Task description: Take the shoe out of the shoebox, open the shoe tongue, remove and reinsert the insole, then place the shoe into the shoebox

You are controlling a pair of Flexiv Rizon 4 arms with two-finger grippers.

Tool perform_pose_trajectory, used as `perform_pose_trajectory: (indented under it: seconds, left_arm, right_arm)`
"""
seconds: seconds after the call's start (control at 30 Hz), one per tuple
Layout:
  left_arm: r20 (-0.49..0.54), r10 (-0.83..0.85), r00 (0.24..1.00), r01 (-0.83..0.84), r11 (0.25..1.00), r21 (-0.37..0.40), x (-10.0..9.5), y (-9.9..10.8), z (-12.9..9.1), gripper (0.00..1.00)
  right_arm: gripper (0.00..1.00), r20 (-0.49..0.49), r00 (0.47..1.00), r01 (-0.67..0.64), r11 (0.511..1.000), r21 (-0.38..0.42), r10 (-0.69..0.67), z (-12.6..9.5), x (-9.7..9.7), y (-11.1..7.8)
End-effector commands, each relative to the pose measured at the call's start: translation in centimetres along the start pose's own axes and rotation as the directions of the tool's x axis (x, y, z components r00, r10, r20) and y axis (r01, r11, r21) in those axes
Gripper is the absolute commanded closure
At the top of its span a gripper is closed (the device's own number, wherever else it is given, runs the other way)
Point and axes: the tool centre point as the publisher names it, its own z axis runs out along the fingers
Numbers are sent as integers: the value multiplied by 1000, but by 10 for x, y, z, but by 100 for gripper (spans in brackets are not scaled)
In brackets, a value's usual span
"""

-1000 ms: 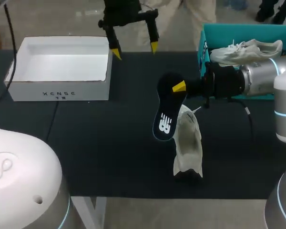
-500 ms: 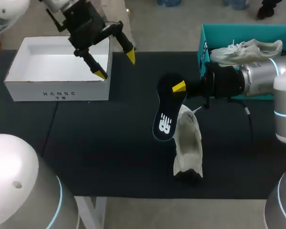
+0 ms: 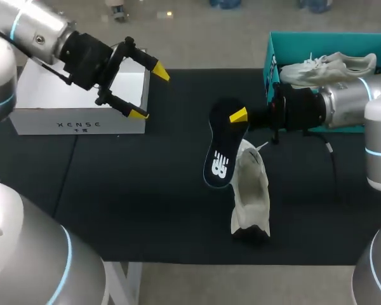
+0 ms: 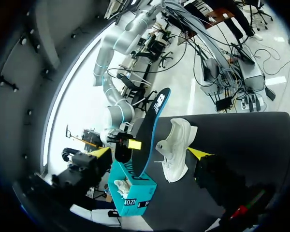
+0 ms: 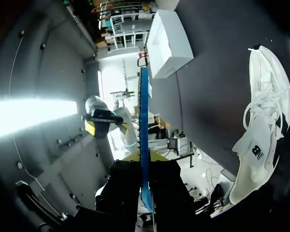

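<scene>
Right gripper (image 3: 240, 118) clamped on insole (image 3: 220, 159), frame centre — shoe (image 3: 249, 190) just below; left gripper (image 3: 149, 94) fingers apart, upper left.

Dark capital letters, with tiny marks beneath them, run along the front wall of the white box (image 3: 79, 125). Right of that box, the dark insole (image 3: 220, 164) bears a white logo. Farther right, the teal shoebox (image 4: 135, 202) carries white lettering on one wall. The pale shoe (image 5: 259, 145) shows a small dark logo.
</scene>
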Motion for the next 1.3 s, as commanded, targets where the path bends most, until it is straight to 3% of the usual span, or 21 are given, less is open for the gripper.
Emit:
perform_pose_trajectory:
  seconds: [0.03, 0.13, 0.23, 0.63, 1.0, 1.3]
  left_arm:
    - [395, 2, 919, -3, 1000, 2, 6, 1, 3, 0]
    - [386, 12, 922, -8, 1000, -12, 5, 1, 2, 0]
    - [387, 7, 922, -23, 999, 37, 9, -1, 3, 0]
    - [426, 91, 900, -135, 988, 74, 28, -10, 29, 0]
    - [394, 164, 904, -204, 977, 62, 14, -29, 76, 0]
    - [432, 162, 887, -211, 975, 68, 15, -44, 104, 0]
  right_arm:
    - [100, 3, 1000, -1, 1000, -2, 1, 0, 0, -1]
    - [100, 3, 1000, -1, 1000, -2, 1, 0, 0, -1]
    - [100, 3, 1000, -1, 1000, -2, 1, 0, 0, -1]
    - [100, 3, 1000, -1, 1000, -2, 1, 0, 0, -1]
    - [100, 3, 1000, -1, 1000, -2, 1, 0, 0, -1]
    - [100, 3, 1000, -1, 1000, -2, 1, 0, 0, -1]
